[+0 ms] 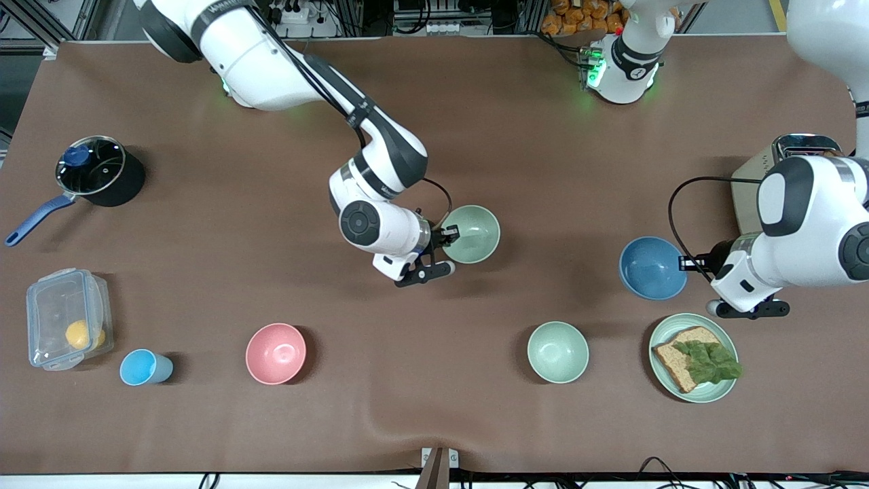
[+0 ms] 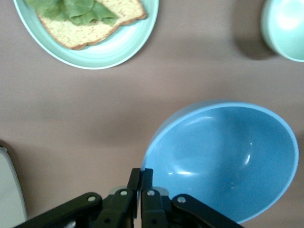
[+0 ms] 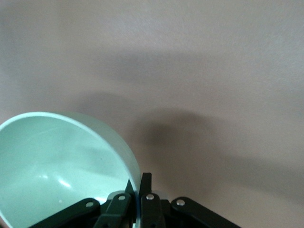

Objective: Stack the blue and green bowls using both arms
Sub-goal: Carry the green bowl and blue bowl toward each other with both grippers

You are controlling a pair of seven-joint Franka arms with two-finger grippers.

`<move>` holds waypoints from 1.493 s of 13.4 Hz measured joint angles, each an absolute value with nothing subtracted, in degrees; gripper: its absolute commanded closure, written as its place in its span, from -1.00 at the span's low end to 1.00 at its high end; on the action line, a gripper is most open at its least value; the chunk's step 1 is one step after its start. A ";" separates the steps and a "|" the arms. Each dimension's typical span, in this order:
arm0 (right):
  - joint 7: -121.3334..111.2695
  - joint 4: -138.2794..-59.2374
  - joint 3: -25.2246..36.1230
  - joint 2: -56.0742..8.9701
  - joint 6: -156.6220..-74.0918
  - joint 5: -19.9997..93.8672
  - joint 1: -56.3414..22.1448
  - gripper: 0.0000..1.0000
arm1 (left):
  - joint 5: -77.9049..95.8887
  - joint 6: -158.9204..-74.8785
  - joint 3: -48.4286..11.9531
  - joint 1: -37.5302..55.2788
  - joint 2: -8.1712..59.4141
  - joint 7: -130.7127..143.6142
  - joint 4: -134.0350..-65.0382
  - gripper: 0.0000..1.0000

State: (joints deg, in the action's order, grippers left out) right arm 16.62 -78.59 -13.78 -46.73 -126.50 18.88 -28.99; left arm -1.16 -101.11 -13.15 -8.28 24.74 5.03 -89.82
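The sage-green bowl [image 1: 472, 234] is near the table's middle. My right gripper [image 1: 449, 235] is shut on its rim at the side toward the right arm's end. The right wrist view shows the fingers pinching the rim of the green bowl [image 3: 57, 161], one inside and one outside [image 3: 139, 183]. The blue bowl [image 1: 652, 268] is toward the left arm's end. My left gripper [image 1: 686, 263] is shut on its rim. In the left wrist view the blue bowl [image 2: 223, 156] tilts in the shut gripper [image 2: 141, 173], with a shadow under it.
A paler mint bowl [image 1: 558, 352] and a green plate [image 1: 719, 390] with bread and lettuce lie nearer the front camera. A pink bowl [image 1: 275, 353], light-blue cup [image 1: 144, 367], plastic box [image 1: 66, 327] and pot [image 1: 95, 171] are toward the right arm's end. A toaster [image 1: 781, 170] stands by the left arm.
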 measured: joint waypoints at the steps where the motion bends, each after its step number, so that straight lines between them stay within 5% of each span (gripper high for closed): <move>1: 16.64 -78.69 -13.17 -47.28 -127.59 18.88 -29.67 1.00 | -1.16 -100.37 -14.33 -8.25 24.59 6.15 -89.18 1.00; 5: 16.80 -78.84 -10.39 -49.04 -131.83 18.88 -32.87 0.89 | -1.03 -97.94 -18.84 -8.13 24.62 13.41 -89.05 1.00; 6: 16.89 -78.85 -10.13 -49.47 -132.35 18.88 -33.33 0.45 | -1.02 -97.71 -19.88 -8.09 24.68 14.68 -89.10 1.00; 7: 16.99 -78.85 -9.98 -49.78 -132.62 18.88 -33.55 -0.22 | -0.83 -97.62 -20.67 -8.02 24.81 15.87 -89.13 1.00; 9: 17.04 -78.84 -9.65 -49.93 -132.79 18.88 -33.58 -0.84 | 0.97 -97.61 -21.41 -7.76 25.20 17.59 -89.14 1.00; 10: 17.15 -78.78 -9.43 -49.94 -132.83 18.88 -33.56 -1.00 | 1.89 -97.61 -21.48 -7.56 25.35 17.94 -89.14 1.00; 20: 17.46 -77.36 -8.81 -48.22 -129.04 18.95 -29.99 -1.00 | 4.91 -100.94 -21.85 0.24 26.32 30.45 -89.13 1.00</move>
